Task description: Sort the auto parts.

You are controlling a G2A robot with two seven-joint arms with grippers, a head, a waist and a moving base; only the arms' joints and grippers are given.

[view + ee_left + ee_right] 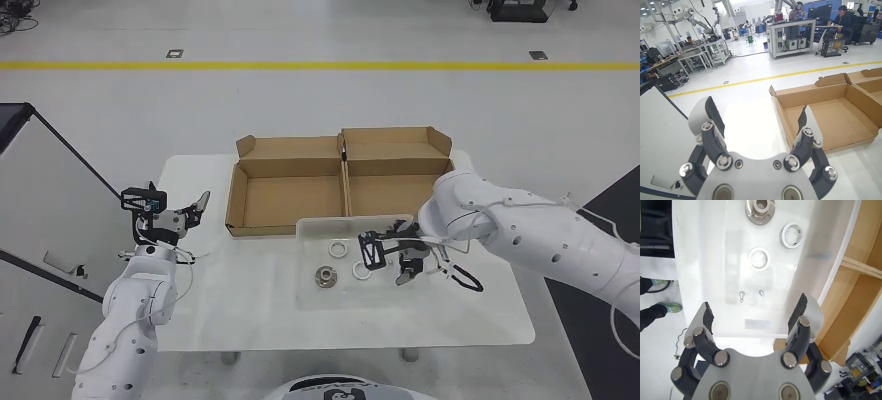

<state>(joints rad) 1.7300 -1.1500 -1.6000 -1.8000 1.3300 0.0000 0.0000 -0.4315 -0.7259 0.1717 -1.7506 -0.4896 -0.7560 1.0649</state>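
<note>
Hanging wide open and empty, the right gripper [755, 304] is over the right end of the clear tray [312, 292]. In it lie a hub [324, 276], two rings [338, 247] and two bolts [741, 296]. The left gripper [757, 106], open and empty too, is by the left edge of the surface [250, 320]. Two boxes [285, 200] sit behind.

the right gripper [755, 311] is hovering with its fingers spread wide above one end of a translucent white tray [715, 275]. in the tray a flanged metal hub [760, 211], a drilled ring [791, 235], a plain ring [758, 259], a long bolt [741, 296] and a shorter bolt [761, 293], possibly tipped on end, are lying apart. a cardboard box [853, 291] is sitting just beside the tray.
</note>
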